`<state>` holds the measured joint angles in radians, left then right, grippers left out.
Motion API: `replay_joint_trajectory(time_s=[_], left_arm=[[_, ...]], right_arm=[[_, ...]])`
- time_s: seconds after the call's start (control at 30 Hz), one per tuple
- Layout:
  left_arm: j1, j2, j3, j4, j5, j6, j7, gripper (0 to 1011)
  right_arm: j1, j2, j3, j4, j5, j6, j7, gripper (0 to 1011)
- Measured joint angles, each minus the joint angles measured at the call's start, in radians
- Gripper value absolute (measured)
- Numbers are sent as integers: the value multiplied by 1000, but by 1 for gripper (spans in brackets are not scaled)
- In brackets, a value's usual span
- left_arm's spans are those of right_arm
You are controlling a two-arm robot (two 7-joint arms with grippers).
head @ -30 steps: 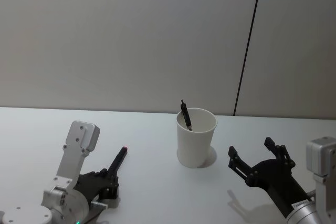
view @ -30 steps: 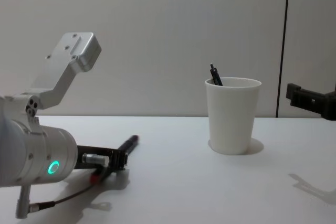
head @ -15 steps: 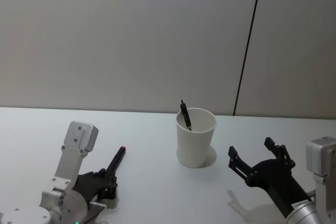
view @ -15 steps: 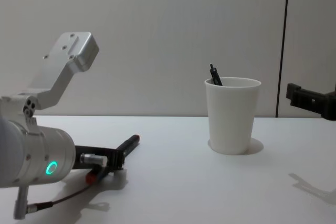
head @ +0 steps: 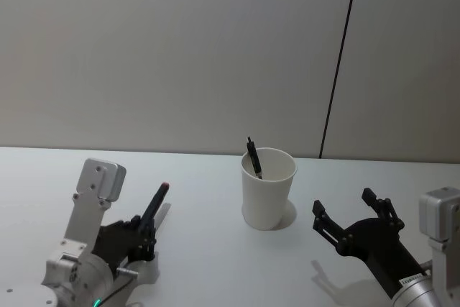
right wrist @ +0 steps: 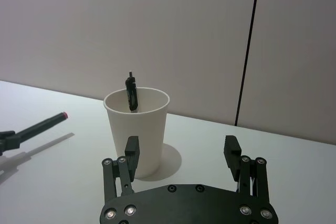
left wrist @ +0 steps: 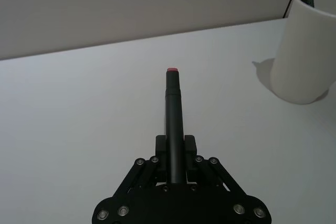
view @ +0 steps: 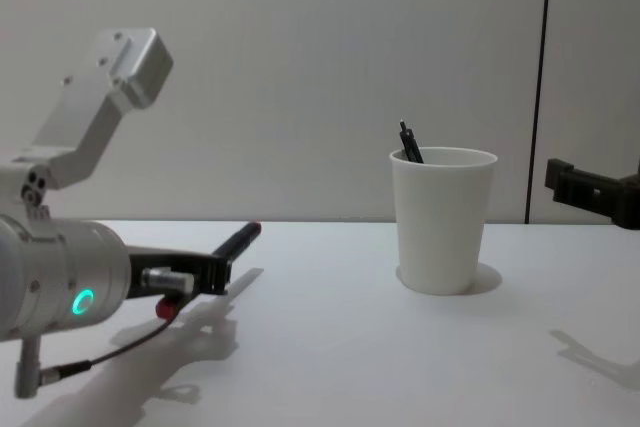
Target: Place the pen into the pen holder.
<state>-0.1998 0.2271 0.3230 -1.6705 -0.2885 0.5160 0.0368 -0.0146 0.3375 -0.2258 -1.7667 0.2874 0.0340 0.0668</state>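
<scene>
White table (head: 215, 264) spans nearly the lower half of the head view, matte finish. Plain light-grey wall (head: 144, 48) takes up the rest above it. A thin dark seam (head: 340, 55) runs down the wall right of centre to the table's far edge. A spare black pen (head: 254, 157) leans in the pen holder (head: 268, 195) at centre frame, tip above the rim.

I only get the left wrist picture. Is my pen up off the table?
Observer: Yes. In the chest view the pen, gripped in the left gripper, hangs above the table with its shadow underneath.
Operator: What's poking from the white cup?
Observer: A second pen, leaning against the rim inside.
Operator: Where's my other arm?
Observer: The right gripper hovers right of the white cup, jaws open and empty.
</scene>
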Motion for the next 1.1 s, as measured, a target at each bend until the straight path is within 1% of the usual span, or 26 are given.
replay_joint_trajectory(time_s=[0.23,0.43,0.47,0.57,0.6,0.73,0.8,0.83,0.87,0.9,0.93,1.07,1.1], left_arm=[[13,26,-10,-35,8,-64,-33,200],[17,57,-16,-59,7,-139,-98,200],[17,57,-16,-59,7,-139,-98,200],[16,70,-17,-63,1,-183,-141,200],[16,70,-17,-63,1,-183,-141,200],[9,85,-14,-64,-9,-240,-204,200],[5,90,-12,-61,-14,-258,-224,199],[5,90,-12,-61,-14,-258,-224,199],[0,95,-8,-57,-20,-282,-252,199],[0,95,-8,-57,-20,-282,-252,199],[-5,100,-4,-53,-25,-302,-275,200],[-16,107,6,-42,-36,-340,-320,200],[-21,110,10,-37,-42,-357,-341,200]], right_arm=[[0,0,0,0,0,0,0,1001],[0,0,0,0,0,0,0,1001],[0,0,0,0,0,0,0,1001],[0,0,0,0,0,0,0,1001],[0,0,0,0,0,0,0,1001],[0,0,0,0,0,0,0,1001],[0,0,0,0,0,0,0,1001],[0,0,0,0,0,0,0,1001],[0,0,0,0,0,0,0,1001],[0,0,0,0,0,0,0,1001],[0,0,0,0,0,0,0,1001],[0,0,0,0,0,0,0,1001],[0,0,0,0,0,0,0,1001]])
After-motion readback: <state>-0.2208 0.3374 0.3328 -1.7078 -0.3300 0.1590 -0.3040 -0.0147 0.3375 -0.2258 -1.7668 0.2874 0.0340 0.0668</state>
